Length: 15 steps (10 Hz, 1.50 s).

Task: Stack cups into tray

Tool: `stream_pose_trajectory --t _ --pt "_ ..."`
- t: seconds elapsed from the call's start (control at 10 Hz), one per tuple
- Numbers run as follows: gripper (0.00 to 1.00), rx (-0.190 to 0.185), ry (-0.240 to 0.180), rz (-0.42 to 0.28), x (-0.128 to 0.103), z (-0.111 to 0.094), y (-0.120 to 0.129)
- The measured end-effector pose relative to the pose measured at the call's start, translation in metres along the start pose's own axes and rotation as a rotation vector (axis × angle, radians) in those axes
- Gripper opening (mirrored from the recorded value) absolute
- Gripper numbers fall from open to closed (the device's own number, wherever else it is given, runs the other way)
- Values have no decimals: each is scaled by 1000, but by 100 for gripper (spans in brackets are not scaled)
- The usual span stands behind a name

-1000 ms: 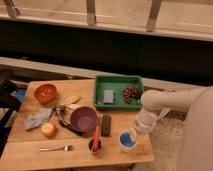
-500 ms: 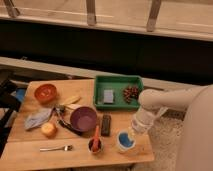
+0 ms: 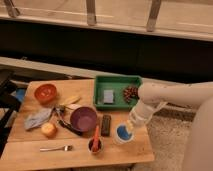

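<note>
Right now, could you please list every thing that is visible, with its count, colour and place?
cup: 1, whitish, blue inside, table front right
tray: 1, green, table back right
block: 1, grey-blue, in tray, left
cluster: 1, dark reddish, in tray, right
purple bowl: 1, purple, table centre
orange-red bowl: 1, orange-red, back left
dark bar: 1, blackish, between purple bowl and cup
small pot: 1, dark, front edge, holds red tool
fork: 1, silvery, front left
round fruit: 1, orange, left of purple bowl
cloth: 1, grey-blue, left side
table: 1, light wood
arm: 1, white, right side
gripper: 1, pale, just above the cup
</note>
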Motion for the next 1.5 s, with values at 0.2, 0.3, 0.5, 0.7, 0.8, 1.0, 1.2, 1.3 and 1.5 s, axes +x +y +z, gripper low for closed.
stream_pose_trajectory --t 0.2,0.3,0.5,0.7,0.8,1.0,1.2,1.3,1.5 --pt "0 53 -67 -26 -27 -38 -6" --pt "0 88 -108 -41 -50 -62 -11" --pt "0 135 -165 -72 -97 -99 -17" --pt "0 170 -208 -105 -152 -131 -14" --pt "0 182 -218 -113 -169 -140 -14" --pt "0 193 -227 -121 -183 -149 -13" --pt "0 194 -225 -119 -181 -149 -15" --pt "0 184 -233 -115 -183 -148 -16" --pt "0 97 -275 -116 -200 -147 -24"
